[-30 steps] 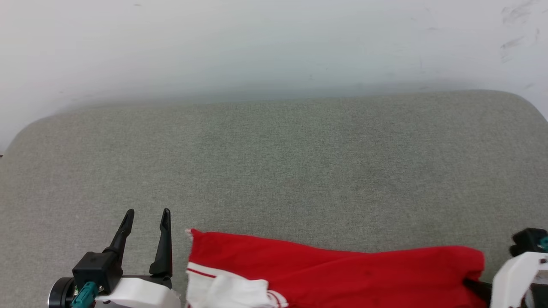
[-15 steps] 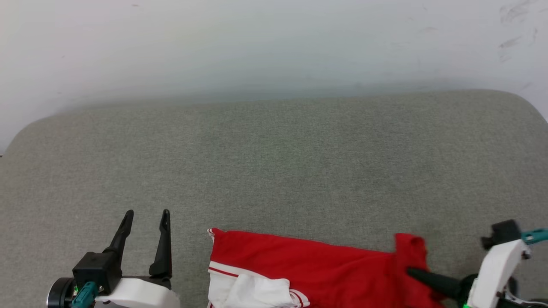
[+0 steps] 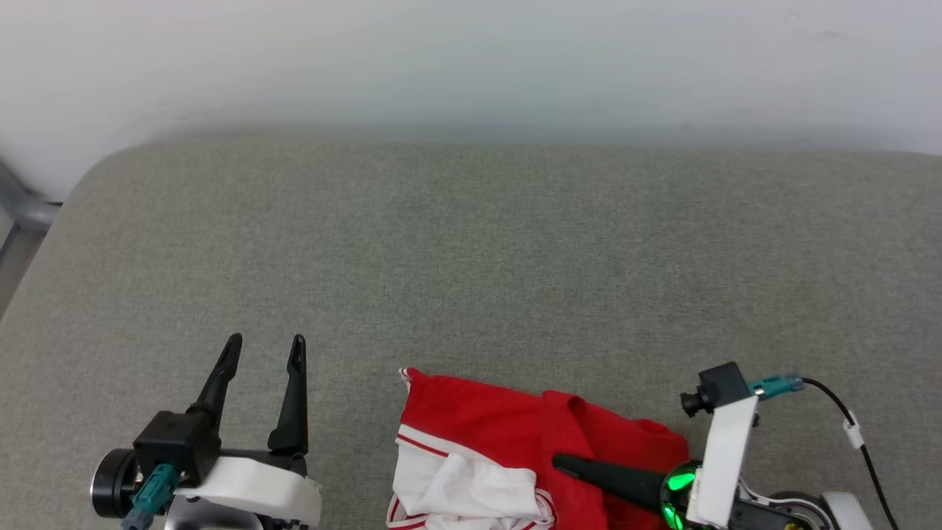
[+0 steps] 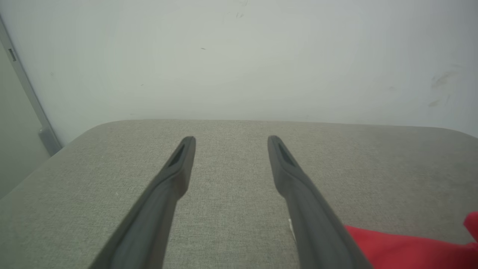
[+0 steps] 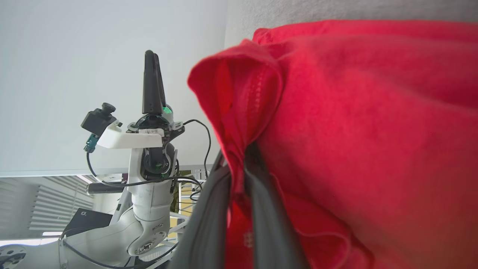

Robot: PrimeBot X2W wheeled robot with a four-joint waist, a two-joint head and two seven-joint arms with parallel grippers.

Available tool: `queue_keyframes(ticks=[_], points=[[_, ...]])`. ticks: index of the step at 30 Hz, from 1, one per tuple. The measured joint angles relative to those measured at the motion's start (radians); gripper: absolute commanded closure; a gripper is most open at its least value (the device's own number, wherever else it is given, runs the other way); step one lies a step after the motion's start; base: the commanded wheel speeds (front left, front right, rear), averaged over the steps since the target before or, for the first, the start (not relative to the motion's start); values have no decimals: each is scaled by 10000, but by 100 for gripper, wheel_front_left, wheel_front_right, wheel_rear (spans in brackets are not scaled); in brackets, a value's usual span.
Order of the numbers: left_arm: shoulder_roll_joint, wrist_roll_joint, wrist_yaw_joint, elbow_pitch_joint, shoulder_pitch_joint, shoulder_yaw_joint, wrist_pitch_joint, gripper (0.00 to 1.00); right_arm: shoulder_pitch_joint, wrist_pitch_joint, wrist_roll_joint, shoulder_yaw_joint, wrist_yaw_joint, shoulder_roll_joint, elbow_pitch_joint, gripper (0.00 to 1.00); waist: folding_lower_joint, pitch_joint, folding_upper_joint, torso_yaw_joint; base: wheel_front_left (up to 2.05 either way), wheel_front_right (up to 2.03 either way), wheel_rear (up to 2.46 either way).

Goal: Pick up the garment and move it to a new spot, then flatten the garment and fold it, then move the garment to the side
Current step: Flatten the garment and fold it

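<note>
My right gripper (image 3: 570, 465) pinches a red fold of the garment (image 3: 478, 419). I see my left gripper (image 3: 265, 350) spread, empty, over the grey cushion (image 3: 471, 258).

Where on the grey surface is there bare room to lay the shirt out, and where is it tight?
Bare: the whole stretch of grey surface between the wall and the garment, plus the strip between the open left gripper and the garment. Crowded: the near edge, where the right gripper is shut on the bunched red fabric.

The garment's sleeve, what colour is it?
White sleeve with red-striped trim, best seen in the head view.
</note>
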State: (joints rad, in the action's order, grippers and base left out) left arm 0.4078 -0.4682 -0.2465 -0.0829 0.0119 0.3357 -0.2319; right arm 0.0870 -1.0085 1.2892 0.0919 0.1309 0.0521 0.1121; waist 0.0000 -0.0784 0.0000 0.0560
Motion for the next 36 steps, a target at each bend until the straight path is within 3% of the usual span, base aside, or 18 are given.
queue_keyframes(ticks=[8,12,13,14,15,22,28,36], points=[[-313,77,169,130,605,84,-150,0,1006,1925,176,1885,0,-13,621,100,0,-870,0,602,0,0,0],[-462,146,268,284,866,92,-194,0,1295,2385,138,2533,-2,-12,920,100,0,-1308,0,804,0,0,0],[-462,146,268,284,866,92,-194,0,1295,2385,138,2533,-2,-12,920,89,0,-1308,0,804,0,0,0],[-497,153,293,326,918,92,-211,0,1337,2514,107,2640,-2,-12,976,59,1,-1399,0,842,0,0,0],[-527,167,341,360,965,88,-238,0,1379,2635,79,2727,-2,-12,1020,0,1,-1480,0,875,0,0,0],[-673,257,441,614,1006,-15,-268,0,1598,3292,15,3149,-2,0,980,0,1,-1566,0,845,0,0,0],[-675,347,500,725,994,-102,-280,0,1871,4583,-604,3486,0,395,13,0,1,-1270,0,654,0,0,0],[-633,430,347,865,677,-224,-282,0,1817,7797,-3540,2832,0,1379,-67,0,0,-677,0,237,0,0,0]])
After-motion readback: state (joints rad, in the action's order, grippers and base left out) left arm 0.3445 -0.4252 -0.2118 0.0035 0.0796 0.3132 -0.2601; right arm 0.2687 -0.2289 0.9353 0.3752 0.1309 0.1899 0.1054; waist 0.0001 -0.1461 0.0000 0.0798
